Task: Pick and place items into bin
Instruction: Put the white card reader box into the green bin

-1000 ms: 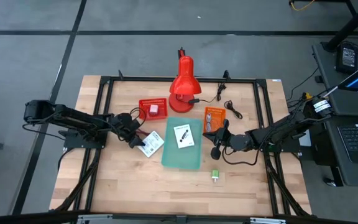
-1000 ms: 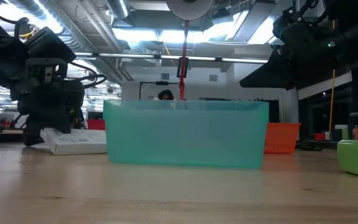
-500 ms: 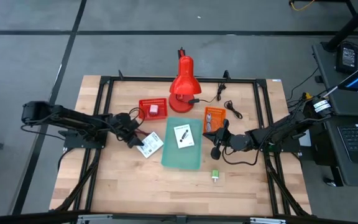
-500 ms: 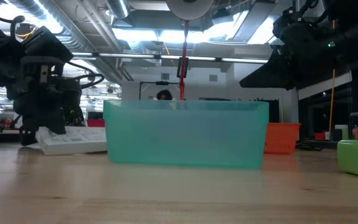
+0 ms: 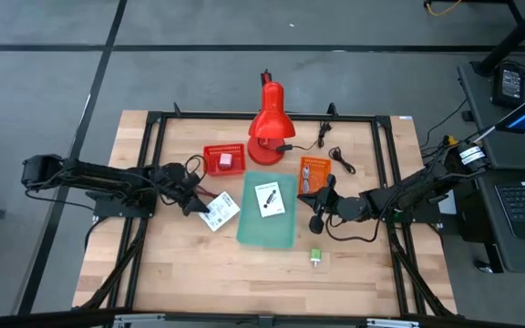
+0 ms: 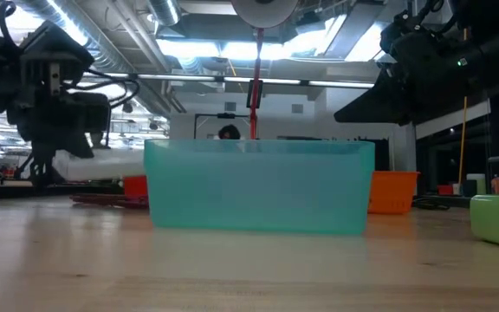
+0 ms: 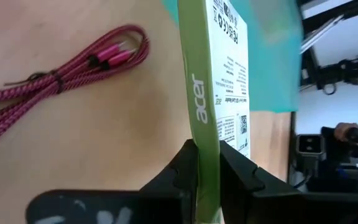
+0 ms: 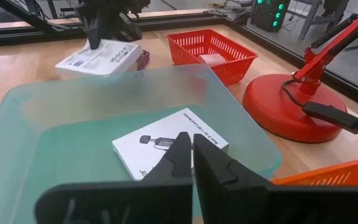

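My left gripper (image 5: 193, 199) is shut on a flat white packet (image 5: 219, 211) with a green edge, just left of the teal bin (image 5: 281, 235). In the low view the packet (image 6: 102, 163) hangs above the table. One white card (image 5: 268, 199) lies flat inside the bin. My right gripper (image 5: 317, 206) is shut and empty at the bin's right rim. The green block (image 5: 316, 258) lies on the table near the bin's right near corner. A pink cube (image 5: 226, 160) sits in a red basket. The black cable (image 5: 340, 162) lies right of the lamp. My left gripper pinches the packet's green edge (image 7: 199, 118) between its two fingers (image 7: 185, 158), across the packet's thickness. It comes from the table's left side, slanting down. The packet (image 6: 102, 163) is lifted clear of the table and lies about level, reaching toward the bin.
A red desk lamp (image 5: 268, 118) stands behind the bin. An orange basket (image 5: 313, 173) sits right of the bin's far end. A pink braided cable (image 7: 73, 62) lies on the table under the lifted packet. Bare wood lies along the near edge (image 5: 244, 282).
My left gripper has risen, lifting the white packet off the table; a second ago the packet rested on the wood, now it hangs clear. The red cable beneath it has come into sight. My right arm has kept still.
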Available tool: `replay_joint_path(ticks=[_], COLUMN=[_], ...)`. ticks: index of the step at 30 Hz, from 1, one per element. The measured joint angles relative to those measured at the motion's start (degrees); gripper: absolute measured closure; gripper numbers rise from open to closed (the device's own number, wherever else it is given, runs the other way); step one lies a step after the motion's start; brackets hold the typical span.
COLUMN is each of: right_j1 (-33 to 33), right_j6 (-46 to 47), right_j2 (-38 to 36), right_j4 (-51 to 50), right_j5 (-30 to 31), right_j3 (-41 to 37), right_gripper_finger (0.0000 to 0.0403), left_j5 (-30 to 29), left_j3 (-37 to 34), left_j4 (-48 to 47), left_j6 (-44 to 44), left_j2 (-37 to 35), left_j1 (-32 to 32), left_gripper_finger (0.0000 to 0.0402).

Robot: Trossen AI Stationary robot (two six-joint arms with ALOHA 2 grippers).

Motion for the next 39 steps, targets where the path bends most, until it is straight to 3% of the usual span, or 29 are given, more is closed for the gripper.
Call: replay_joint_path(ticks=[16,22,32,39], right_j1=[0.0,0.0,0.0,-1.2], right_j6=[0.0,0.0,0.0,0.2], right_j2=[0.0,0.0,0.0,0.0], right_j4=[0.0,0.1,0.2,0.2], right_j5=[0.0,0.0,0.0,0.0], right_j3=[0.0,0.0,0.0,0.0], right_gripper_finger=[0.0403,0.0403,0.0403,0.0403], left_j5=[0.2,-0.6,-1.5,-7.6], left_j3=[0.2,0.2,0.2,0.2], left_j4=[0.2,2.2,15.9,17.9], left_j6=[1.1,8.8,23.8,32.5], left_j2=[-9.1,-11.5,-12.2,-12.2], left_j1=[0.0,0.0,0.0,0.0], left_gripper_finger=[0.0371,0.0371,0.0371,0.0371])
